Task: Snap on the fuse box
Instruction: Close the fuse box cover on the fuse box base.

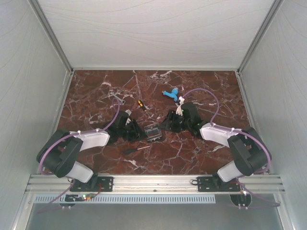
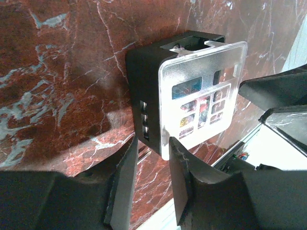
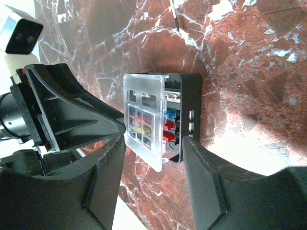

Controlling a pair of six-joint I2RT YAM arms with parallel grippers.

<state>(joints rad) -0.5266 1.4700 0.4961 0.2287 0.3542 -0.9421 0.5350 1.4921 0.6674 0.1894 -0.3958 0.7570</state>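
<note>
The fuse box is a small black box with coloured fuses inside, at the middle of the marble table. Its clear cover lies against the box on the left arm's side. It stands ajar on the right arm's side, where red and blue fuses show in the gap. My left gripper is partly open at the near corner of the box and cover. My right gripper is open, one fingertip beside the cover and the other beside the black box.
A light-blue plastic piece lies behind the right arm. A yellow-and-black screwdriver and a metal tool lie at the back left. A thin black-handled screwdriver lies in front of the box. White walls enclose the table.
</note>
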